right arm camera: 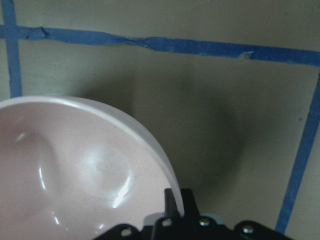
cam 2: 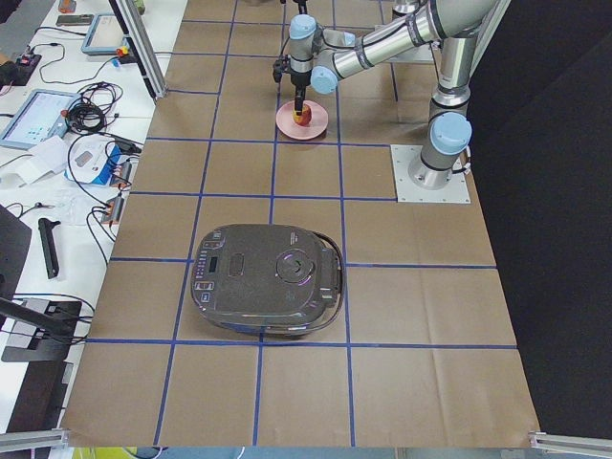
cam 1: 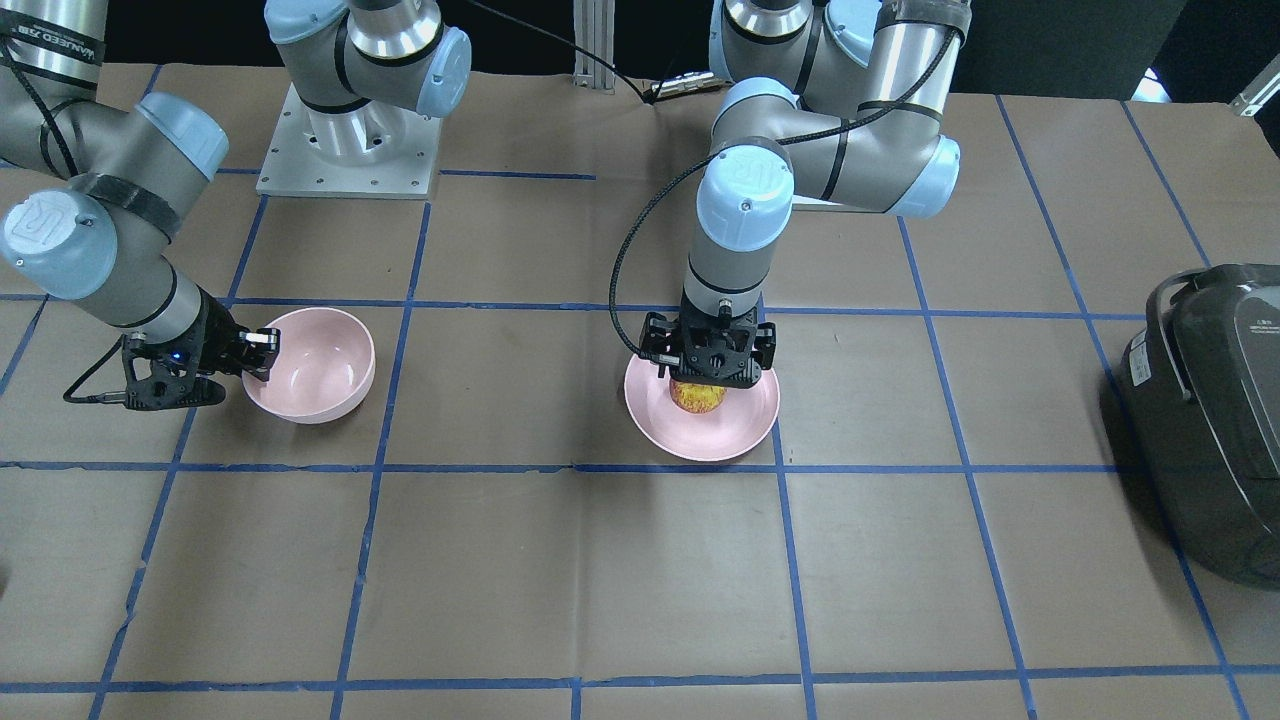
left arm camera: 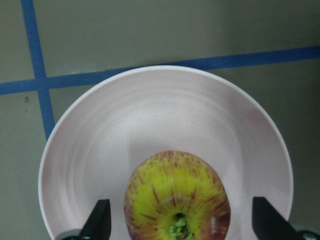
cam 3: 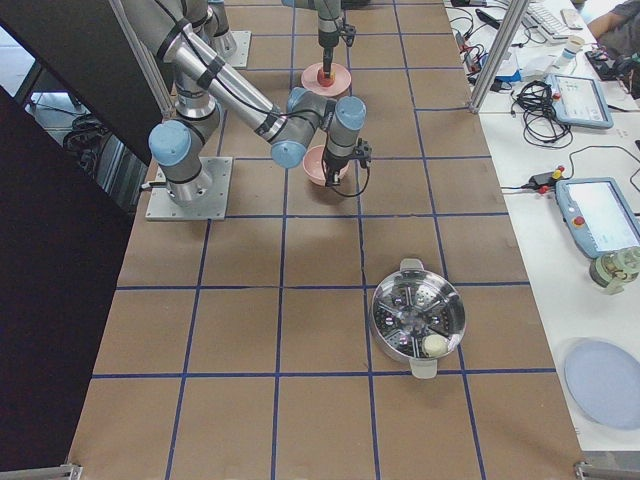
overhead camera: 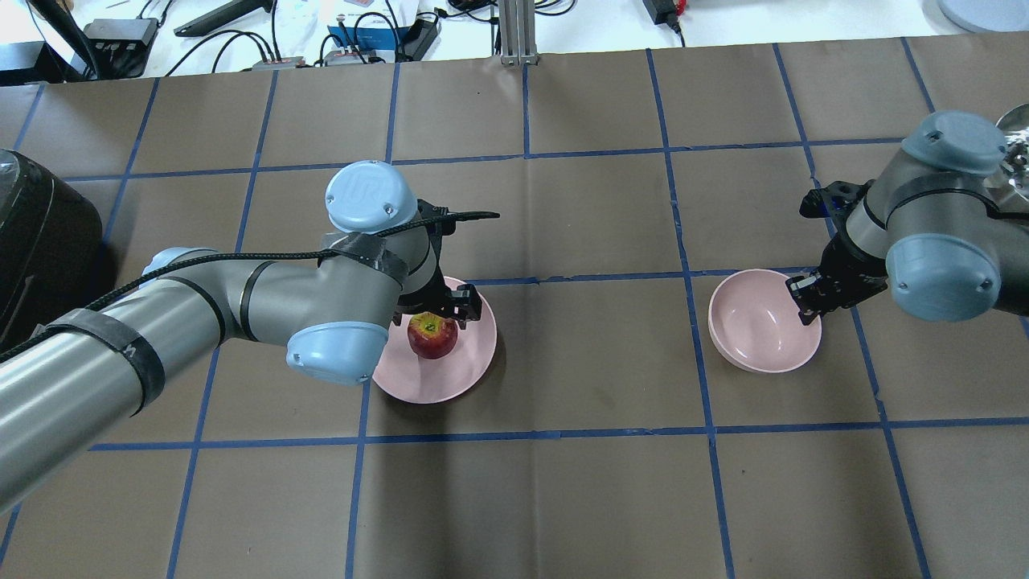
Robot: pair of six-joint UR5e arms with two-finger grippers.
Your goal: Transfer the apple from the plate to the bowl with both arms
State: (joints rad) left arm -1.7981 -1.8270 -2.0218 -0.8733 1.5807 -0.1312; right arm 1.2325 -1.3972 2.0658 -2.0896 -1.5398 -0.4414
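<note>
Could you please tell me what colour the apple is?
The apple is red, streaked yellow around the stem; clearest in the left wrist view.

Brown-papered table (overhead camera: 563, 498), blue tape grid (overhead camera: 530, 437). Carrying pink plate (overhead camera: 474, 366) left of middle, pink bowl (overhead camera: 756, 330) to its right, dark cooker (cam 2: 268, 282) far left, steel pot (cam 3: 418, 318) far right.

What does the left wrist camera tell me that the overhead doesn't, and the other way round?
Only the left wrist view: the left gripper is open, with fingers on either side of the apple and a clear gap on each side.
Only the overhead view: the empty bowl off to the right, the right gripper at its rim, and a dark appliance at the left edge.
Both: the apple sits on the plate.
</note>
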